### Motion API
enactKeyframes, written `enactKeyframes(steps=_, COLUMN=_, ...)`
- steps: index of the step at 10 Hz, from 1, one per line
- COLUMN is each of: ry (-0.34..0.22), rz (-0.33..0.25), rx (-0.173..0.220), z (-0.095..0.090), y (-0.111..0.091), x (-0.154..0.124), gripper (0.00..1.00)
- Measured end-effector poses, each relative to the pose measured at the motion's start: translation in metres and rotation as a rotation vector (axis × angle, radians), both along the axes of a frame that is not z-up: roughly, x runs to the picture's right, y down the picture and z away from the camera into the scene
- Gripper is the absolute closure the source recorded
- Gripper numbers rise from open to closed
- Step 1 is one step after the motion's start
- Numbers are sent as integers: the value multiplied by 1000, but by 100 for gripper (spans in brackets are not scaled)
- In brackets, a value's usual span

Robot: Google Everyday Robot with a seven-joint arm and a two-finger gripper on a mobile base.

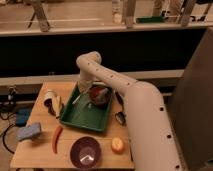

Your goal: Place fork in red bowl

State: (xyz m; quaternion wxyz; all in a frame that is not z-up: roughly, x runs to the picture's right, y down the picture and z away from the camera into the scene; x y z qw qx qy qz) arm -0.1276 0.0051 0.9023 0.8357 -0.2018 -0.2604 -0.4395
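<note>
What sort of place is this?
Probably a robot test area: a small wooden table staged with a green tray and purple bowl, railings behind. The end effector is over the tray, at the red bowl.

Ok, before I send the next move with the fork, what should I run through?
1. Gripper low over the green tray, just left of the red bowl: ok.
2. Fork secured in the gripper: cannot tell. It shows only as a pale slanted streak beside the gripper.
3. Fork inside the red bowl: not ok. It is left of the bowl, over the tray.
4. Red bowl upright in the tray's far right corner: ok.
5. Red bowl free of other contents: cannot tell.
6. Purple bowl and chili pepper outside the tray, at the near side of the table, off the short path to the red bowl: ok.
</note>
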Motion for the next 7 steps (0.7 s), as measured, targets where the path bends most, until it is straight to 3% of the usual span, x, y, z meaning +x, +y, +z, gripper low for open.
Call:
enactKeyframes(steps=4, ry=39, rz=38, rx=45, z=-21, y=-17, x=36, gripper=100)
enactKeyframes(steps=6, ry=53, rz=43, rx=44, z=-23, y=-18, x=45, gripper=99)
enactKeyframes(steps=7, ry=66, rz=51, rx=40, z=-22, y=-19, x=52, gripper=94)
